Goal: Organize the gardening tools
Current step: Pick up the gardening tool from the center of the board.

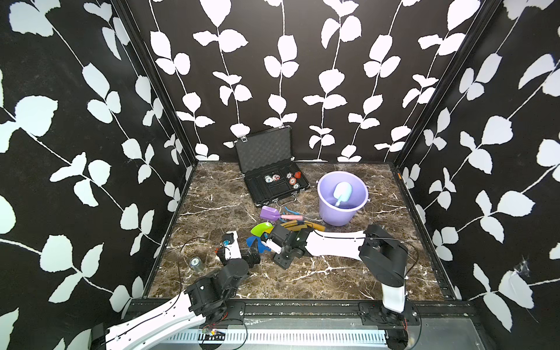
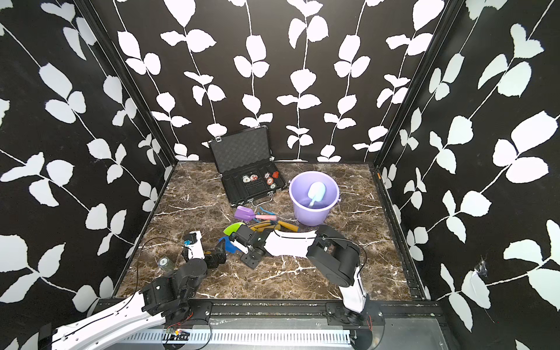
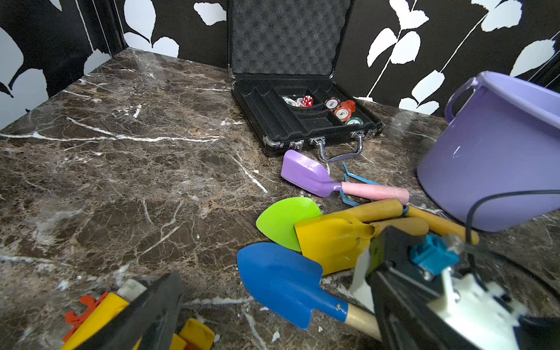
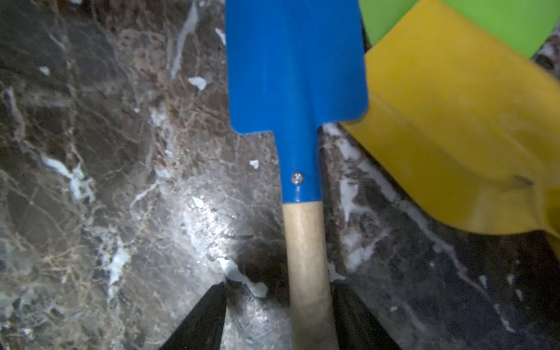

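Since the blue spade [image 4: 295, 75], flat on the counter [image 4: 91, 151] beside the yellow spade [image 4: 454, 121], looks light, stiff and slick-bladed, its wooden handle [image 4: 306, 257] is the sensible hold, where the right end effector [image 4: 280, 286] straddles it, jaws part-open, gripping nothing.

The table [image 1: 333, 272] is brown marble with white veins; the walls [image 1: 272, 75] are black with white leaves. At 1 o'clock the bucket [image 1: 333, 216] is lilac (its scoop [image 1: 344, 192] pale blue). At centre: blue spade [image 3: 281, 281], yellow spade [image 3: 330, 242], green spade [image 3: 281, 221], purple spade [image 3: 306, 175] with pink handle.
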